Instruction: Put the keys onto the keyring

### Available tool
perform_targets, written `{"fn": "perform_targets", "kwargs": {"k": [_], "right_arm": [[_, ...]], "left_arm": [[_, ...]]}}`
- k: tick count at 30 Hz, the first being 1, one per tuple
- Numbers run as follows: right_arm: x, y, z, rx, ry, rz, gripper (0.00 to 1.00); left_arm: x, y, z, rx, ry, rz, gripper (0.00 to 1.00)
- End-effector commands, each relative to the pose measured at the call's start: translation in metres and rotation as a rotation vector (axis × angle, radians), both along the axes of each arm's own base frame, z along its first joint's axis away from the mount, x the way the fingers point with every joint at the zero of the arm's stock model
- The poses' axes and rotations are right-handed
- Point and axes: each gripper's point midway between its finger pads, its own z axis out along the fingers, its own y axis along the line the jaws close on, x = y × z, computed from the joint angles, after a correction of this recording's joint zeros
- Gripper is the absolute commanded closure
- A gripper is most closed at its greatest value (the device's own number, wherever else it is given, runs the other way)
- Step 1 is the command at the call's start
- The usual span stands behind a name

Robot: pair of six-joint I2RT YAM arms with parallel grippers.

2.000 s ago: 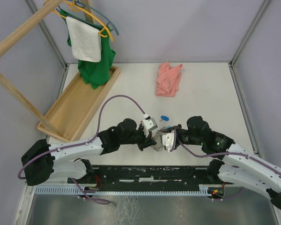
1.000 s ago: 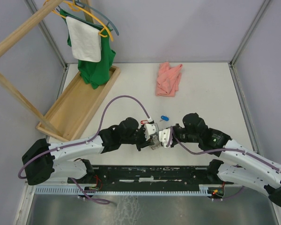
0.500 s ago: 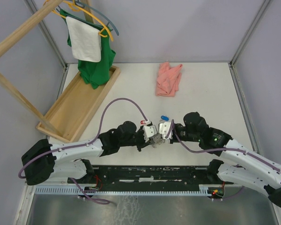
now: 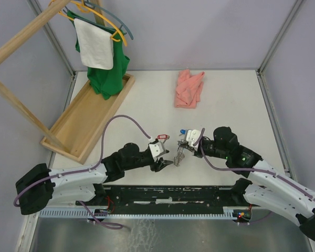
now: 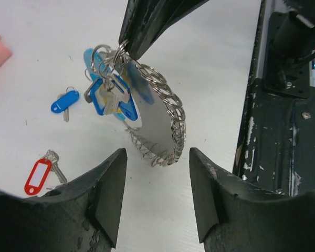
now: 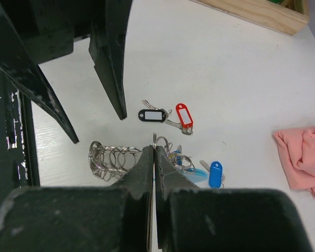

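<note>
The right gripper (image 6: 154,155) is pinched tight on the keyring (image 5: 153,123), which hangs from its fingertips over the table (image 4: 226,105). The left gripper (image 5: 156,198) stands half spread and empty just beside the ring; a blue-tagged key (image 5: 64,101) and a red-tagged key (image 5: 38,176) lie on the table nearby

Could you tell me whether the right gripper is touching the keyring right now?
Touching. The left wrist view shows the right gripper, shut, pinching the keyring at its top, and the loop hangs from it.
</note>
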Motion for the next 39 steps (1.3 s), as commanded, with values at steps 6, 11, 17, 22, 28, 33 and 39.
{"fn": "perform_targets", "kwargs": {"k": [6,11,17,22,28,33,39], "right_arm": [[-0.004,0.008,0.026,0.140,-0.070,0.064,0.99],[-0.006,0.010,0.026,0.157,-0.079,0.081,0.99],[-0.008,0.011,0.026,0.162,-0.080,0.098,0.99],[-0.010,0.011,0.026,0.163,-0.082,0.107,0.99],[-0.009,0.011,0.027,0.170,-0.085,0.107,0.99],[-0.011,0.012,0.028,0.175,-0.084,0.111,0.99],[-0.012,0.012,0.030,0.181,-0.086,0.115,0.99]], "left_arm": [[-0.023,0.015,0.079,-0.245,-0.223,-0.113,0.44],[-0.016,0.010,0.094,-0.287,-0.254,-0.165,0.52],[0.002,0.010,0.094,-0.352,-0.213,-0.214,0.55],[0.005,0.002,0.094,-0.357,-0.186,-0.272,0.58],[0.004,-0.005,0.088,-0.343,-0.144,-0.317,0.70],[0.005,-0.009,0.084,-0.335,-0.117,-0.330,0.75],[0.010,-0.015,0.079,-0.324,-0.085,-0.333,0.76]]}}
